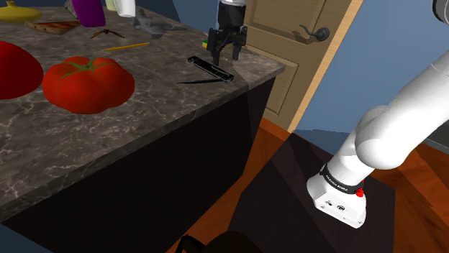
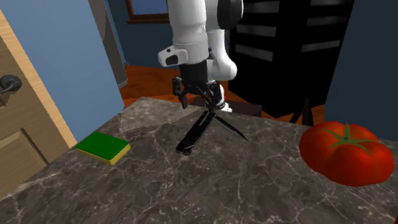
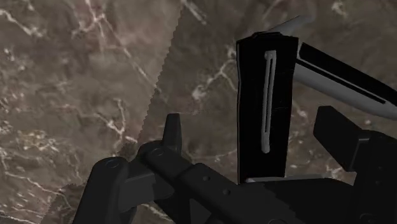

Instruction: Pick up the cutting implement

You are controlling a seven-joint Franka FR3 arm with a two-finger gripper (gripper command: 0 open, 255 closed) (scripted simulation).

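Pincer (image 1: 227, 56) released, fingers apart, directly above black folding knife (image 1: 210, 68) on marble counter (image 1: 180, 108), forearm vertical.

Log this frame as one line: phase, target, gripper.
phase: pre-grasp | target: black folding knife with silver clip, flat on dark marble countertop, not lifted | gripper: open, astride knife handle, contact unclear

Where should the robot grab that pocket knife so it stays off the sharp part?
Best the black handle, pinched across its narrow width from straight above. The knife lies flat on the counter, so only its long sides are free, and the grey blade angles off one end. The open gripper hangs over the handle.
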